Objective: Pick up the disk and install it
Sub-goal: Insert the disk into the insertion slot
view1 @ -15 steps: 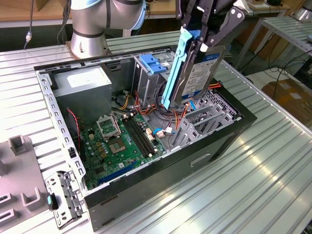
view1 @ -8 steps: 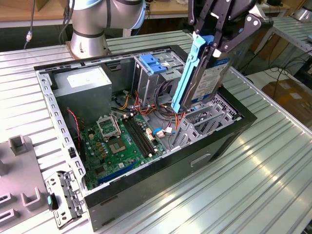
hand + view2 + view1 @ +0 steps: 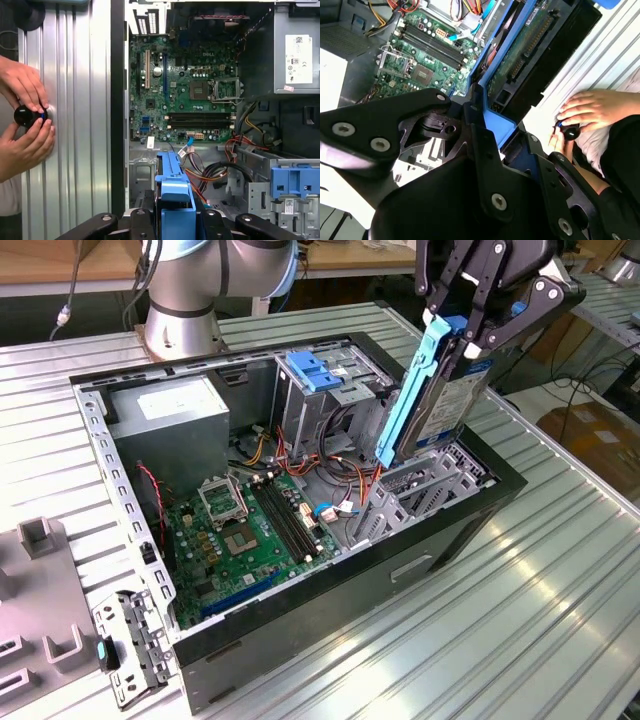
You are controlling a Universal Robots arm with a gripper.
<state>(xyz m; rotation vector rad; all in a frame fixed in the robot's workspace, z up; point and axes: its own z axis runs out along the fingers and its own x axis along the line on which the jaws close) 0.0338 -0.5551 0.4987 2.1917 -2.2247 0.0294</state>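
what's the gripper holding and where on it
The gripper is shut on the disk, clamping its upper end while the disk hangs nearly upright.

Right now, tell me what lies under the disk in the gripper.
Below the disk, held nearly upright by the gripper, sits a grey metal drive bay inside the open computer case, orange cables beside it. The disk's lower end hides part of the bay.
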